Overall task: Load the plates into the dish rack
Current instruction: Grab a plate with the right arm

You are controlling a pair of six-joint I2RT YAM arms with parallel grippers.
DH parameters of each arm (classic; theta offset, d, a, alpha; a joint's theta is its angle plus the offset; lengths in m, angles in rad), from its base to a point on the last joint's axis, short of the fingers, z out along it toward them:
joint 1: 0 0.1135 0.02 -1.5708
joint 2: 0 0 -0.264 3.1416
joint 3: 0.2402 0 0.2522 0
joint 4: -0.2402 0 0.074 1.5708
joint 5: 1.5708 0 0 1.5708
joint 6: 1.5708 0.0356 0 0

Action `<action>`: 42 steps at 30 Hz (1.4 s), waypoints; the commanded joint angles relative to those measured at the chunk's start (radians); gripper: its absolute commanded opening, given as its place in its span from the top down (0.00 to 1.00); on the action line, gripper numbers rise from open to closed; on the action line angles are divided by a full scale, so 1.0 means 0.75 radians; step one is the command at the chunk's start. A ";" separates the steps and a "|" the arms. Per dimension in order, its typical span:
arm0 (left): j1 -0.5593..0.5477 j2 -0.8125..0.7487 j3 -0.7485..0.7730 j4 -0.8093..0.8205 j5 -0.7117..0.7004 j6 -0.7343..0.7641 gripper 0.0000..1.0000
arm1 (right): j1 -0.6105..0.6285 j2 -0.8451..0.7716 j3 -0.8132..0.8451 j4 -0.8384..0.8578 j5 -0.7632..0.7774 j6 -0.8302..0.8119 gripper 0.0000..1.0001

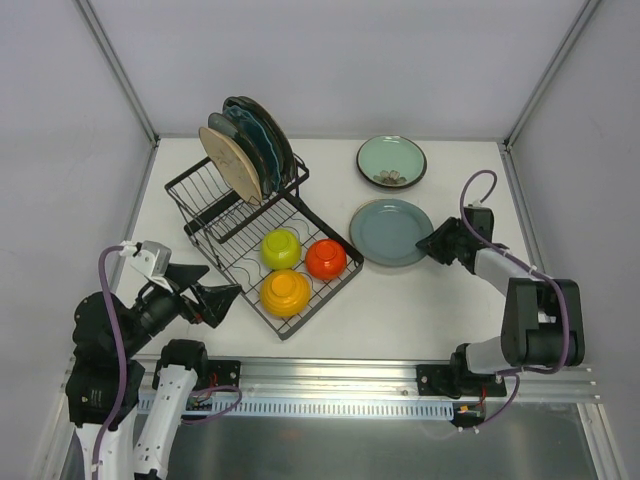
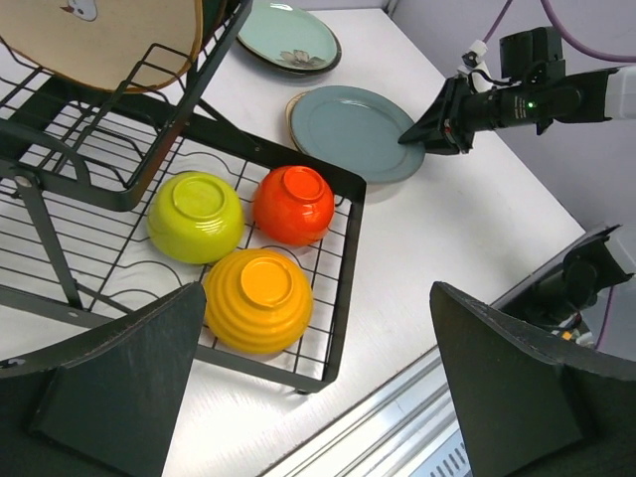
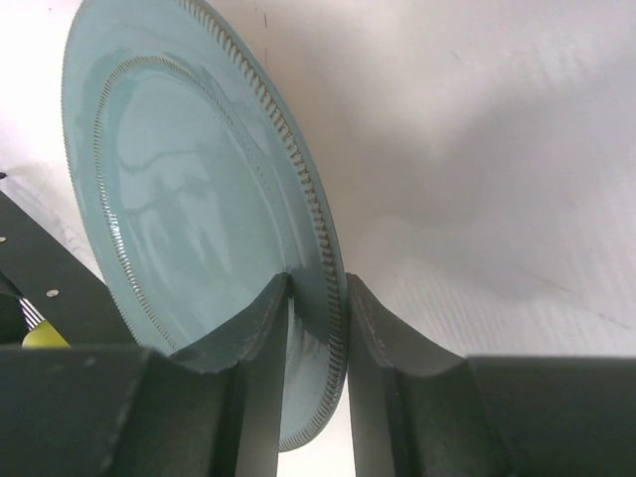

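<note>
A grey-blue plate (image 1: 388,232) (image 2: 350,129) (image 3: 199,199) is tilted, right edge raised, over another plate on the table right of the dish rack (image 1: 341,279) (image 2: 344,288). My right gripper (image 1: 432,243) (image 2: 409,139) (image 3: 318,283) is shut on its right rim, one finger above and one below. A mint green plate (image 1: 391,160) (image 2: 286,35) lies behind it. Several plates (image 1: 248,148) stand upright in the rack's raised slots, the nearest showing its tan, decorated upper face. My left gripper (image 1: 225,300) (image 2: 318,298) hangs open and holds nothing, near the rack's front left corner.
Three upturned bowls sit in the rack's flat tray: yellow-green (image 1: 281,248), red-orange (image 1: 326,259) and yellow (image 1: 285,292). White walls close the table at the back and sides. An aluminium rail (image 1: 350,375) runs along the near edge.
</note>
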 commanded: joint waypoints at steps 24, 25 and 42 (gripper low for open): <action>-0.005 0.058 -0.130 0.086 0.049 -0.079 0.04 | -0.101 -0.357 -0.035 -0.007 -0.275 0.024 0.99; -0.005 0.070 -0.113 0.094 0.053 -0.079 0.04 | -0.103 -0.367 -0.025 -0.017 -0.277 0.024 1.00; -0.005 0.253 -0.019 0.202 0.082 -0.130 0.05 | -0.132 -0.504 0.135 -0.187 -0.339 0.050 0.99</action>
